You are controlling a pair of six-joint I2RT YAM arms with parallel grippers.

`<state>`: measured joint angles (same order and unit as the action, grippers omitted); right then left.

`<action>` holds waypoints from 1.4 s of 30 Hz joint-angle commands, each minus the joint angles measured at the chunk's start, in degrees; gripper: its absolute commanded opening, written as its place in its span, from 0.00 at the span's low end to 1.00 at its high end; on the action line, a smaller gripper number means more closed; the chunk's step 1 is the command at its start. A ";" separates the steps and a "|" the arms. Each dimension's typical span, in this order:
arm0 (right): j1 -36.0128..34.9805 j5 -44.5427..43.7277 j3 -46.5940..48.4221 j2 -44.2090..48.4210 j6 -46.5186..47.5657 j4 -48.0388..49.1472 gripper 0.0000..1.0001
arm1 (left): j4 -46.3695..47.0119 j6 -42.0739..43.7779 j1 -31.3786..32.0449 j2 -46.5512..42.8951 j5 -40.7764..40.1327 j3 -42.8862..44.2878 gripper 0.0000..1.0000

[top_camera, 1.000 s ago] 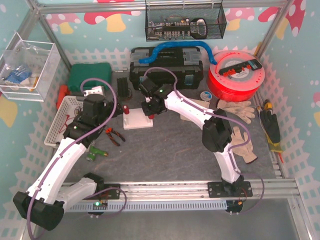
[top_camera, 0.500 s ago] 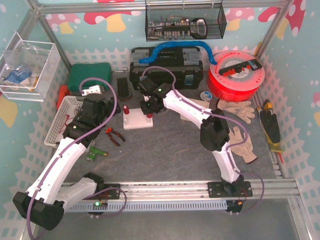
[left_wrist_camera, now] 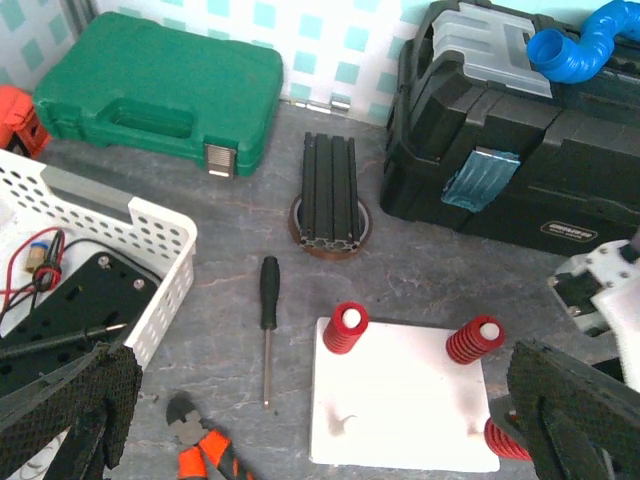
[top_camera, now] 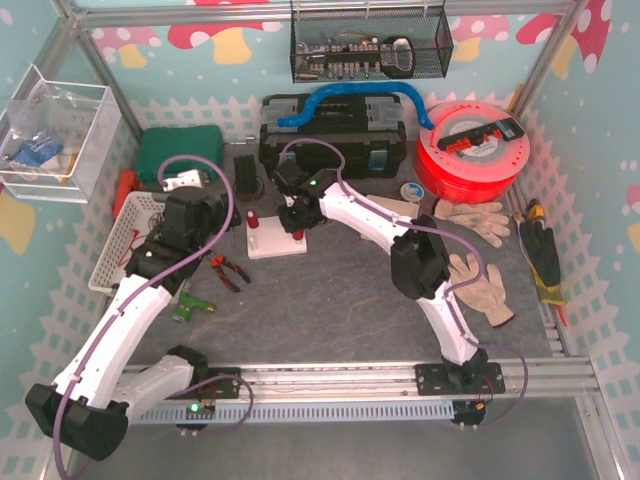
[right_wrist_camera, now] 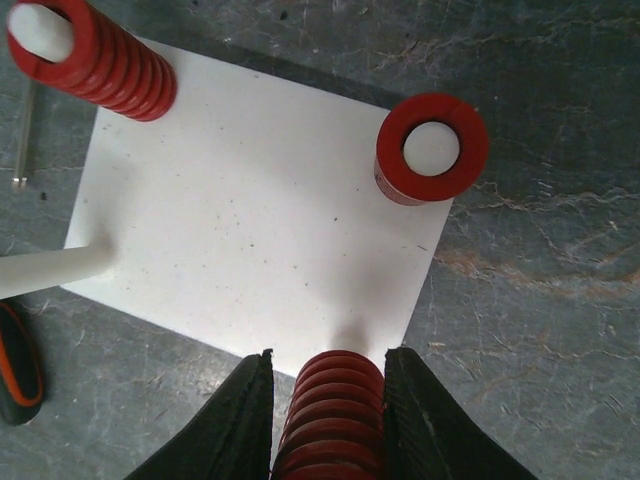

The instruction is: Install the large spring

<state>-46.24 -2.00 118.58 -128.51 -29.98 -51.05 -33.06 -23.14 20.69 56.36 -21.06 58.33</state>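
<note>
A white base plate (top_camera: 270, 243) (left_wrist_camera: 400, 400) (right_wrist_camera: 250, 220) lies on the grey mat. Two large red springs (right_wrist_camera: 432, 148) (right_wrist_camera: 90, 55) sit on its pegs, and one peg (right_wrist_camera: 50, 268) is bare. My right gripper (top_camera: 297, 220) (right_wrist_camera: 328, 362) is shut on a third red spring (right_wrist_camera: 335, 410) (left_wrist_camera: 503, 440) and holds it tilted at the plate's corner. I cannot tell whether that spring sits over a peg. My left gripper (top_camera: 190, 215) (left_wrist_camera: 330, 425) is open and empty, hovering left of the plate.
A black toolbox (top_camera: 335, 125) and green case (top_camera: 178, 152) stand behind the plate. A white basket (top_camera: 130, 235), pliers (top_camera: 230, 270) and a screwdriver (left_wrist_camera: 268, 320) lie to its left. A black extrusion (left_wrist_camera: 330, 190) lies behind. Gloves (top_camera: 475, 215) and a red spool (top_camera: 472, 150) are at the right.
My right gripper has shifted a little to the left over the plate with the spring in it. The left arm has not moved.
</note>
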 commanded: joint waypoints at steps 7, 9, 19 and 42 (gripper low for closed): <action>-0.26 -0.53 4.87 -5.89 1.26 -0.37 0.26 | -0.80 0.94 -0.18 -0.48 -0.39 2.05 0.99; -0.26 -0.39 4.86 -6.08 1.09 -0.37 0.30 | -0.78 1.02 -0.20 -0.45 -0.39 2.22 0.99; -0.08 -0.86 6.04 -1.68 -0.33 -3.50 0.67 | -0.28 0.93 -0.14 -0.11 0.58 1.65 0.99; 20.09 -8.72 -39.54 39.47 -28.53 0.81 0.68 | 10.21 0.38 1.39 8.88 22.35 -1.51 0.85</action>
<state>-30.59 -10.37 87.46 -95.07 -45.78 -52.23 -25.30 -22.52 21.19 63.53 -2.26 56.49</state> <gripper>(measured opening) 0.685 0.861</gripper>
